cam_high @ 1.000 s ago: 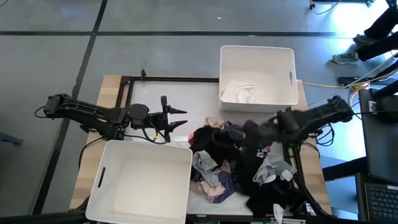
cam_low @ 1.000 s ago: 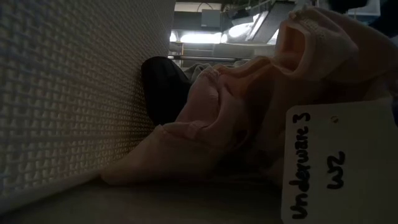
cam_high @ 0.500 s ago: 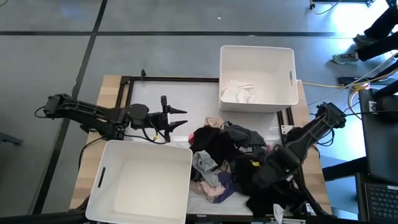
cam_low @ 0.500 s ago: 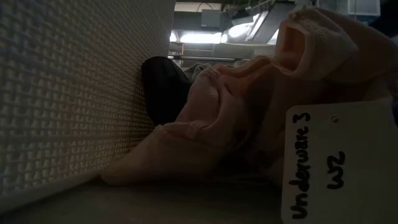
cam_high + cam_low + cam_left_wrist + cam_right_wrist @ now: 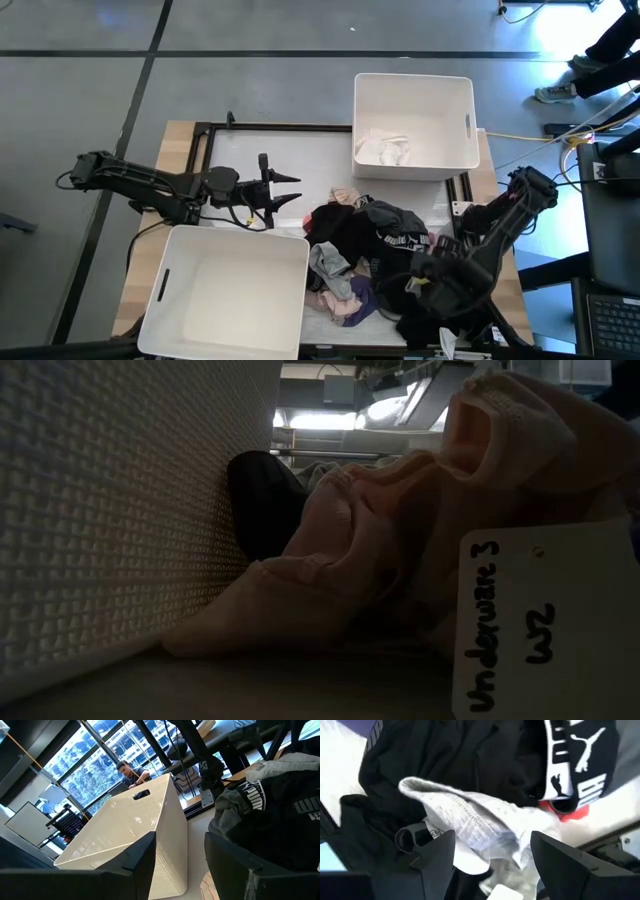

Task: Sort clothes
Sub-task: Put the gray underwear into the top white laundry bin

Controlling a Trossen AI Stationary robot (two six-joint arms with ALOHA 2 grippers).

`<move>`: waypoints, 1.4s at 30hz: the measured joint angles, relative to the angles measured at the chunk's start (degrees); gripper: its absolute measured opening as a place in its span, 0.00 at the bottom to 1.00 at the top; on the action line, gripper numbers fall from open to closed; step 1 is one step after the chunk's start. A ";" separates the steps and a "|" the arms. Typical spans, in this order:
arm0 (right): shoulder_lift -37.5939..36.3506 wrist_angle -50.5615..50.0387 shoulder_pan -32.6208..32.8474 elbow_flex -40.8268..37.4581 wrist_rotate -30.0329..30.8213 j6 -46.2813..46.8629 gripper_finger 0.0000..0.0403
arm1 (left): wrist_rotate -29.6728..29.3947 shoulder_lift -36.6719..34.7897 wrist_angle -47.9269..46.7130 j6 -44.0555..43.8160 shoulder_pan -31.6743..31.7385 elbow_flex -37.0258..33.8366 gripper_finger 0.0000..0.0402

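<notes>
Clothes (image 5: 375, 265) lie heaped along the desk's (image 5: 185, 140) near edge, toward its right corner, between two white bins. The right gripper (image 5: 425, 285) hangs low over the heap's right side, jaws spread wide and holding nothing; a grey-white garment (image 5: 470, 825) lies just ahead between them. The left gripper (image 5: 290, 190) waits at mid-desk left of the heap, jaws open and empty.

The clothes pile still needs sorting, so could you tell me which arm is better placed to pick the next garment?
Probably the right. The right gripper hangs open directly over the clothes pile, a grey garment between its fingers. The left gripper waits open, off the pile.
</notes>
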 joint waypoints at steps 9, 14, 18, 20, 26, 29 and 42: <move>-0.04 3.88 0.13 -5.77 2.53 -7.50 0.64 | 0.00 -0.02 0.02 0.17 0.00 0.00 0.40; -0.04 5.27 0.15 -7.04 3.80 -8.75 0.63 | 0.00 -0.02 0.00 0.20 0.00 0.00 0.40; -0.04 6.69 0.13 -7.13 3.82 -10.03 0.53 | 0.00 -0.02 0.00 0.20 0.00 0.00 0.40; -0.04 6.68 0.13 -7.13 3.80 -10.17 0.45 | 0.00 -0.02 0.00 0.20 0.00 0.00 0.40; -0.04 6.59 0.13 -7.13 2.58 -10.46 0.16 | 0.00 -0.02 0.00 0.20 0.00 0.00 0.40; -0.06 6.20 0.13 -6.74 0.90 -12.64 0.04 | 0.00 -0.02 0.00 0.20 0.00 0.00 0.40; -0.13 1.01 -7.20 6.07 5.41 -17.91 0.02 | 0.00 -0.02 -0.07 0.20 0.00 0.01 0.40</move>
